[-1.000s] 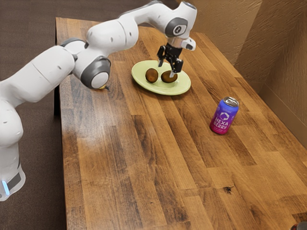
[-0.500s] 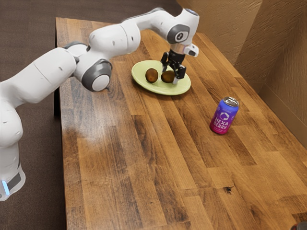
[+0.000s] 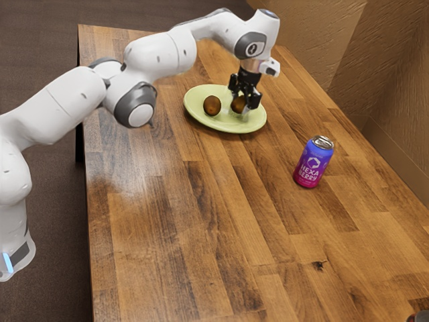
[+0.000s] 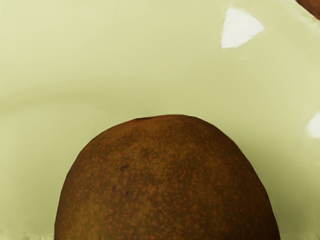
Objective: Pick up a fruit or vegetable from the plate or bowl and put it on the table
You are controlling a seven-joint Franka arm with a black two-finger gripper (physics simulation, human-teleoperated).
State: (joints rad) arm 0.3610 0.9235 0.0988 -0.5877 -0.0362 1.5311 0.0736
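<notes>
My gripper (image 3: 240, 105) is low over the pale green plate (image 3: 218, 124), shut on the right-hand brown fruit (image 3: 237, 104), with a finger at either side of it. This fruit rests at the plate, partly covered by the nearer finger. The other brown fruit (image 3: 212, 105) lies on the plate beside it, towards the exterior view's left. In the wrist view the held fruit (image 4: 167, 180) is large and close under the hand, with the plate (image 4: 125, 60) behind it and a bit of the wooden table in a corner.
A purple and blue can (image 3: 313, 162) stands upright on the wooden table (image 3: 201, 235), nearer the exterior view's right than the plate. A dark object (image 3: 419, 317) is partly visible at the near right corner. A brown wall (image 3: 395, 134) runs beyond the table's right edge.
Since a second ago my hand has lowered and moved slightly towards the exterior view's right. The fingers have drawn slightly closer around the right-hand fruit, which has shifted a little right.
</notes>
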